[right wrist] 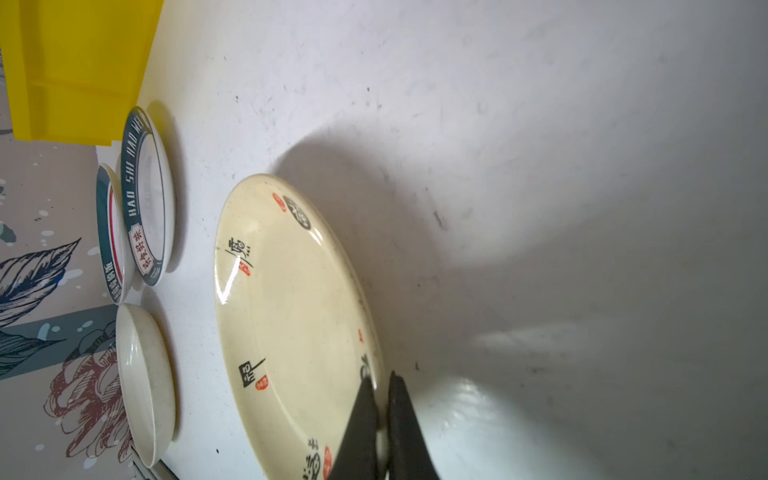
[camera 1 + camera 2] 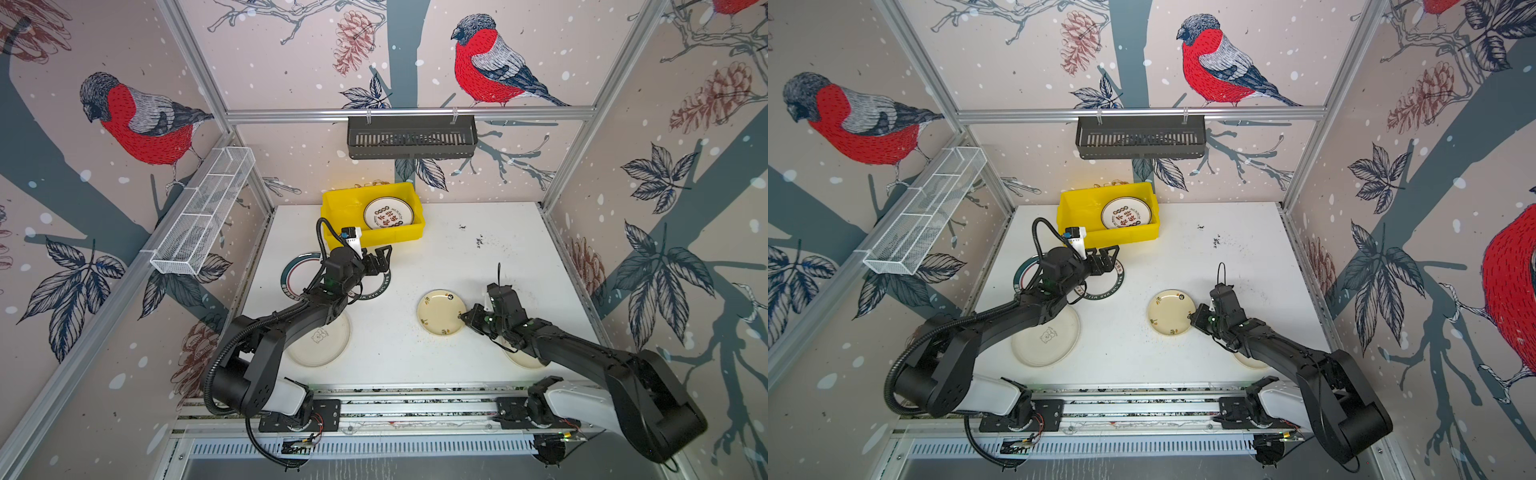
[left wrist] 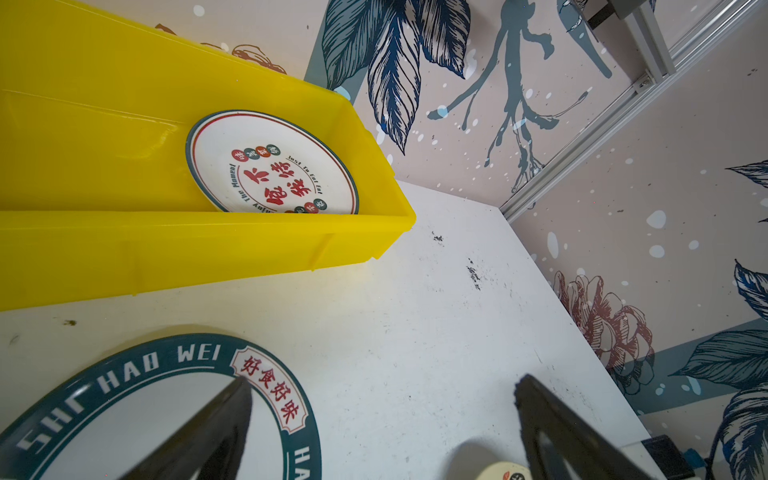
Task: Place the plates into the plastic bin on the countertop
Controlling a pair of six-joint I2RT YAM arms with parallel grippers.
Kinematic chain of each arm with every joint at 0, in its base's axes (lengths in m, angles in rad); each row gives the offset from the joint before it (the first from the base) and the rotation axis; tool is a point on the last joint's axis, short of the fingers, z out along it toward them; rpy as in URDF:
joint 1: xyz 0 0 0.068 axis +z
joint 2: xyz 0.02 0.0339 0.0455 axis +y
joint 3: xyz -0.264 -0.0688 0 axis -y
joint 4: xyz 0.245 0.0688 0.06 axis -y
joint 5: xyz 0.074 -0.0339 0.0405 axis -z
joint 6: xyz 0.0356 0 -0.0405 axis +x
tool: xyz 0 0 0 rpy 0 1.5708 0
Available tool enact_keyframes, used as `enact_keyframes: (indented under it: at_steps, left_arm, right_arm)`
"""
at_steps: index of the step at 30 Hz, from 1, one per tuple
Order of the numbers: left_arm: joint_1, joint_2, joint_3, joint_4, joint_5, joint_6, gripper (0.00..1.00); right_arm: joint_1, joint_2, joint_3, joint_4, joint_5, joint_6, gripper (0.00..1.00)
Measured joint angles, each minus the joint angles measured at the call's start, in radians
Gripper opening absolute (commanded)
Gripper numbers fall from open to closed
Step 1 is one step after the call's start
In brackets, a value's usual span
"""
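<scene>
1. The plastic bin (image 2: 343,212) (image 3: 124,245) is a glossy, bright yellow rectangular tub with a thick rim. Its open side faces up and its long axis runs along the back edge of the white, black-specked desk (image 2: 478,257).
2. In the bin's right half lies the red-character plate (image 2: 388,213) (image 3: 272,166). It is round, shallow and white, with thin green and red edge rings.
3. Just in front of the bin's left end sits the lettered plate (image 2: 385,284) (image 3: 137,368), which has a broad dark green rim. Beside it is the striped plate (image 2: 296,272).
4. The left jaws stand wide apart and hold nothing, above the lettered plate's rim.
5. Well in front of the bin's right end is the cream plate (image 2: 440,311) (image 1: 291,311), glossy, with dark brush characters and red seals. The right jaws are clamped on its rim, on the side away from the bin.
6. Farther from the bin lie the bear-print plate (image 2: 322,343) and a pale plate (image 2: 521,360), each partly under an arm.
</scene>
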Motion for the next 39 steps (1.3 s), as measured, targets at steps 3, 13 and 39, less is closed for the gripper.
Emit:
enact_keyframes:
  at_steps: [3, 13, 39]
  left_arm:
    - [0.000, 0.010, 0.001, 0.000, 0.008, -0.010, 0.98]
    - [0.001, 0.037, 0.002, 0.025, 0.056, -0.050, 0.98]
    - [-0.063, 0.276, 0.056, 0.311, 0.315, -0.297, 0.64]
  right_arm:
    - [-0.015, 0.014, 0.046, 0.008, -0.001, -0.007, 0.01]
    - [-0.059, 0.035, 0.118, 0.053, -0.020, -0.030, 0.01]
    - [-0.084, 0.088, 0.238, 0.150, -0.044, -0.062, 0.01]
